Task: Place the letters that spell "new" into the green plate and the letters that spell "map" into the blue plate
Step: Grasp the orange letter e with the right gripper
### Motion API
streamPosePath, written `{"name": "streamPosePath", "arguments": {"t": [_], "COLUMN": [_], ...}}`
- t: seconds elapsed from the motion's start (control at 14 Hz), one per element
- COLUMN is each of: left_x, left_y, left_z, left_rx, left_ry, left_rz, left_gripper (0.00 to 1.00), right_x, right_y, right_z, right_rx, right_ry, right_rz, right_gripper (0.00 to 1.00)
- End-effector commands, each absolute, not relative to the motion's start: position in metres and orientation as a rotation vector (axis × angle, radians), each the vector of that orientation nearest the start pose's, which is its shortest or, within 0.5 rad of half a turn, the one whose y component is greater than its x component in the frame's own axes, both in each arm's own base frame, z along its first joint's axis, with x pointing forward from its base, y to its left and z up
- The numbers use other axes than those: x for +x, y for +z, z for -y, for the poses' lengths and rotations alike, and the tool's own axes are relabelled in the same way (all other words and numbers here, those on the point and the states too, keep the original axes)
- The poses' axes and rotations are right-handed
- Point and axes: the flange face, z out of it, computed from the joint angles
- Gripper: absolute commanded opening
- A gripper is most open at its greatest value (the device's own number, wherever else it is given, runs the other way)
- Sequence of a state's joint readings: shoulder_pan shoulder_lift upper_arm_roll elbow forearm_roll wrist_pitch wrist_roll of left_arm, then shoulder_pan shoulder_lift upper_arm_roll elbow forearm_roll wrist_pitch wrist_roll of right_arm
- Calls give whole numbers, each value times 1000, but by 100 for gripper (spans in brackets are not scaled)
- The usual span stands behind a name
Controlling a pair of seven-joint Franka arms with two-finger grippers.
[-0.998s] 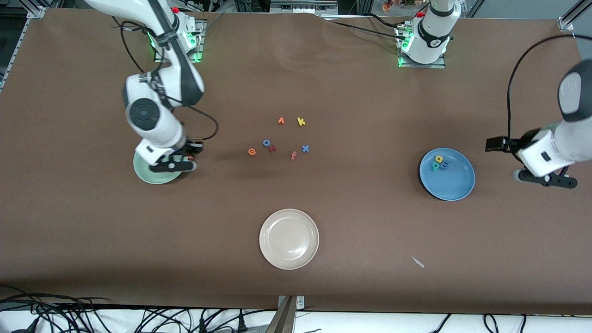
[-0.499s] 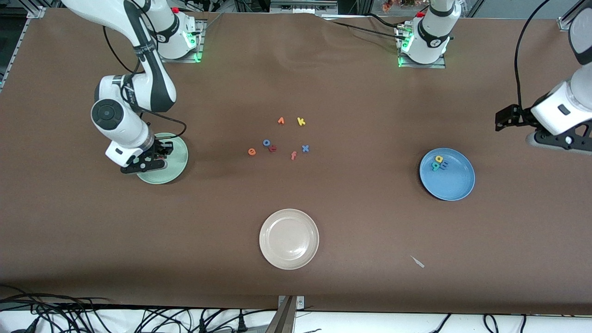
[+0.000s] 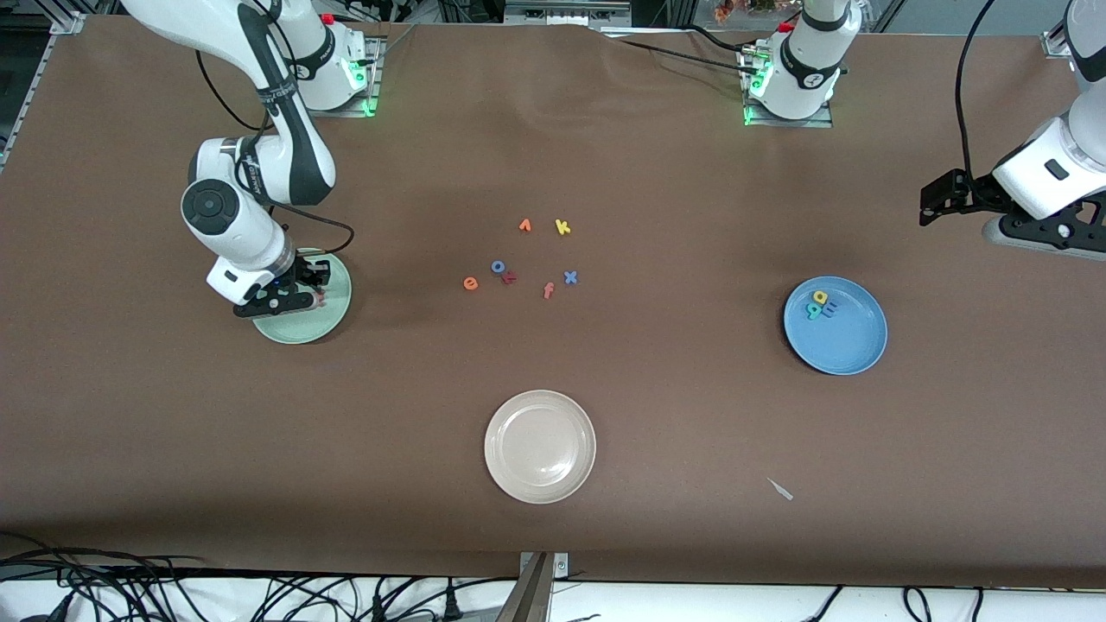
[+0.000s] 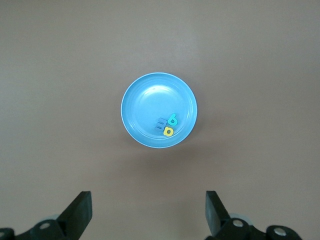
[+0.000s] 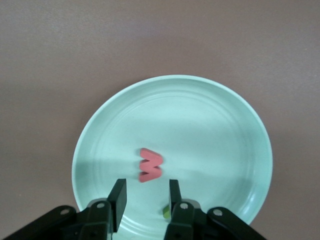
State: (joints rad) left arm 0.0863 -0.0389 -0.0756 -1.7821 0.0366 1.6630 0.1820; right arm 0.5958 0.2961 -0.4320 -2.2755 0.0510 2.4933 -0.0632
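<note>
My right gripper [image 3: 304,299] [image 5: 146,185] hangs low over the green plate [image 3: 333,315] [image 5: 220,130], open, with nothing between its fingers. The pinkish-red w [image 5: 150,166] [image 3: 320,298] lies flat in that plate just ahead of the fingertips. A sliver of the green n [image 5: 165,212] shows by one finger. The orange e [image 3: 470,283] lies on the table in the letter cluster. The blue plate [image 3: 851,341] [image 4: 145,100] holds the blue m [image 4: 161,123], yellow a [image 4: 169,131] and teal p [image 4: 172,120]. My left gripper [image 3: 1037,235] [image 4: 147,197] waits open, high over the left arm's end of the table.
Loose letters lie mid-table: an orange one [image 3: 524,225], yellow k [image 3: 562,227], blue o [image 3: 498,266], dark red one [image 3: 509,277], orange f [image 3: 548,290], blue x [image 3: 570,277]. A cream-white plate [image 3: 540,447] sits nearer the front camera. A small scrap [image 3: 780,489] lies near it.
My right gripper has shifted over the green plate and opened, letting go of the w, which now lies in the plate. My left arm has lifted up and away from the blue plate.
</note>
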Motion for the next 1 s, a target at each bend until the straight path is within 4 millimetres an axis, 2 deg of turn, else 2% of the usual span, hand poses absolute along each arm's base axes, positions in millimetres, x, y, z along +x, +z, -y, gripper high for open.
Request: {"name": "streamPosePath", "arguments": {"t": [0.0, 0.14, 0.29, 0.5, 0.64, 0.78, 0.93], "left_x": [537, 540, 543, 546, 548, 551, 554], "left_y": [564, 574, 580, 572, 571, 567, 579], "left_z": [-9, -11, -13, -19, -15, -15, -11], "left_rx": [-3124, -3124, -3124, -3128, -3127, -3126, -3123], "left_ry": [107, 71, 52, 78, 78, 88, 47], "left_rz": [-287, -277, -267, -258, -268, -273, -282], "left_gripper": [100, 100, 100, 100, 100, 100, 100], "right_x": [516, 515, 510, 505, 500, 489, 478], "right_y": [235, 236, 238, 243, 243, 237, 220], "right_z": [-102, -107, -140, -185, -217, -252, -277], "right_rx": [-3196, -3192, -3184, -3168, -3155, -3135, -3112], "right_ry": [55, 54, 45, 20, 11, -5, -53], "right_rz": [274, 266, 192, 68, -35, -160, -277], "right_gripper": [49, 49, 53, 53, 53, 53, 56]}}
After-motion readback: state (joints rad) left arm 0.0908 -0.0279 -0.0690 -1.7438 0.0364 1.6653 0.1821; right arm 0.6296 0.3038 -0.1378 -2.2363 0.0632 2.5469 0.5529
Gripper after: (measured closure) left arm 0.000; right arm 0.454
